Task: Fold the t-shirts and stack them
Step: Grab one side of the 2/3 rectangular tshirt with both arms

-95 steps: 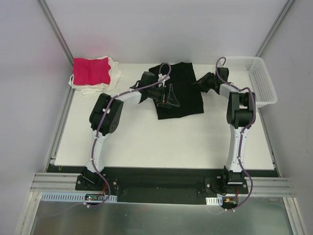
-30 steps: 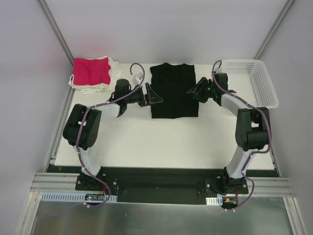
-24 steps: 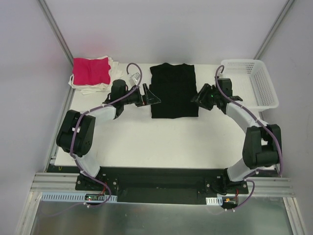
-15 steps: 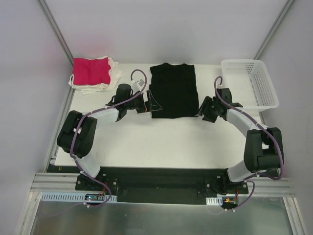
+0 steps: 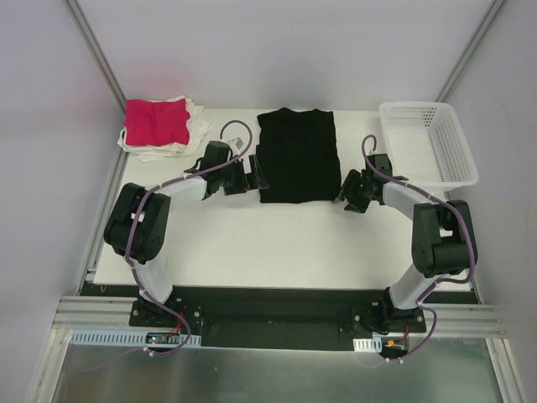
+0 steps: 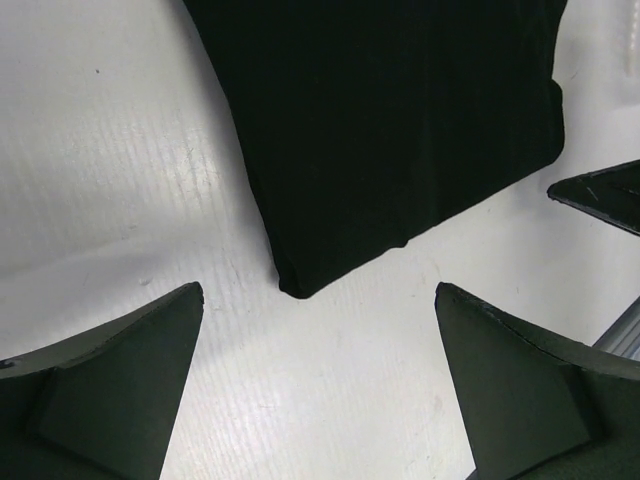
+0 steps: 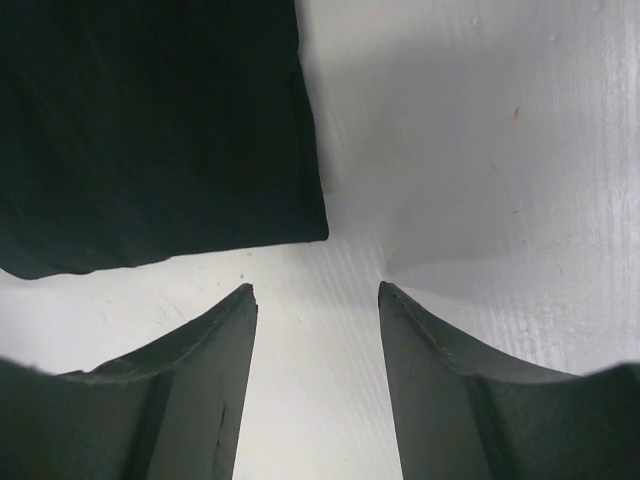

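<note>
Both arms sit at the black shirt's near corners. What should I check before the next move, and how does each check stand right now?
1. Left tool open and empty: ok, jaws wide.
2. Right tool open and empty: ok, jaws apart with nothing between them.
3. Black t-shirt lying flat on the table: ok.
4. Each tool lined up with a near corner of it: ok.
5. All folded layers catchable at those corners: cannot tell.
6. Pink t-shirt sitting on top of the white ones at the far left: ok.
</note>
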Robot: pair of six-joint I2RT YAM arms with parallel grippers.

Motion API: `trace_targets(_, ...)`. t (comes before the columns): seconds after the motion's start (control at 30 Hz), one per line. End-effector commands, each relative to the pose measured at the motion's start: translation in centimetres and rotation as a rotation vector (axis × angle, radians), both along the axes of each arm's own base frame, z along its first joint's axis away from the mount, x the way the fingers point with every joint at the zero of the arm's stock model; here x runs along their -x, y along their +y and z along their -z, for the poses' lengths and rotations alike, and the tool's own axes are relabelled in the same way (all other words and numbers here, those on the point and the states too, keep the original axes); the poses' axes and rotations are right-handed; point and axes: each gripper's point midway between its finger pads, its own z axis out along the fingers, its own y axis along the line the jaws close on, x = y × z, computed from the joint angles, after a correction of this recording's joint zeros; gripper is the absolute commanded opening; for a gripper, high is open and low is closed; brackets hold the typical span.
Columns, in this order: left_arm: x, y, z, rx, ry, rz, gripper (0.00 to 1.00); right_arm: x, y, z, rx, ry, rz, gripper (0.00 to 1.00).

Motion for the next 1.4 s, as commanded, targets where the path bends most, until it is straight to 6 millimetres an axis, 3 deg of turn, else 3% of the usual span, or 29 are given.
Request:
trace_targets(0.0,-0.6,0.0,0.9,-0.030,0.024,0.006,0.99,-2.7,0.1,-1.5,-0.034,-0.074,0.031,0.55)
trace_targets(0.17,-0.4,-0.8,2.3,-0.023,0.067,0.029,0.99,-4.0,0.2,-1.5,-0.063,-0.081,0.044,0.55)
trace_targets(0.47,-0.4,-2.0,2.9,-0.006,0.093,0.055,0.99,-5.9,0.6,-1.1,-0.097,-0.088,0.051,0.54)
trace_targets(1.1,1.0,-6.2,3.8,0.060,0.171,0.131,0.99,-5.9,2.0,0.2,-0.172,-0.066,0.059,0.54)
trace_targets(1.27,1.4,-6.3,4.6,0.068,0.189,0.132,0.99,-5.8,2.3,0.8,-0.181,-0.048,0.060,0.54)
trace_targets(1.37,1.6,-6.4,4.8,0.071,0.195,0.135,0.99,-6.3,2.5,0.8,-0.195,-0.068,0.063,0.48)
